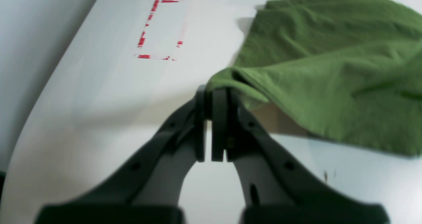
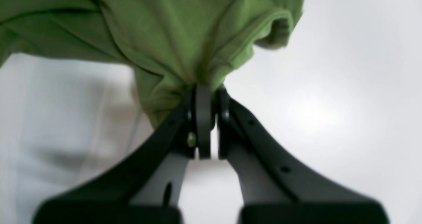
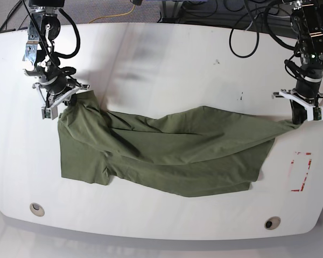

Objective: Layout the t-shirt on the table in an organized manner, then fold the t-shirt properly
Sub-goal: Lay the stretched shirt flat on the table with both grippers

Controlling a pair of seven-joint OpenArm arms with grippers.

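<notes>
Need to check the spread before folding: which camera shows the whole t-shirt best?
The base view: the whole t-shirt shows, stretched between both grippers on the table. The left wrist view shows only part of it, with the corner pinched by the left gripper; the right wrist view only bunched cloth in the right gripper.

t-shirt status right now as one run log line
t-shirt: stretched between arms, partly on table | left gripper: shut on corner | right gripper: shut on corner

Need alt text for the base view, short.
An olive-green t-shirt is stretched across a glossy white table, one end pinched in each shut pincer: the right pincer at the view's left, the left pincer at its right. A red dashed rectangle sits just past the left pincer.
</notes>
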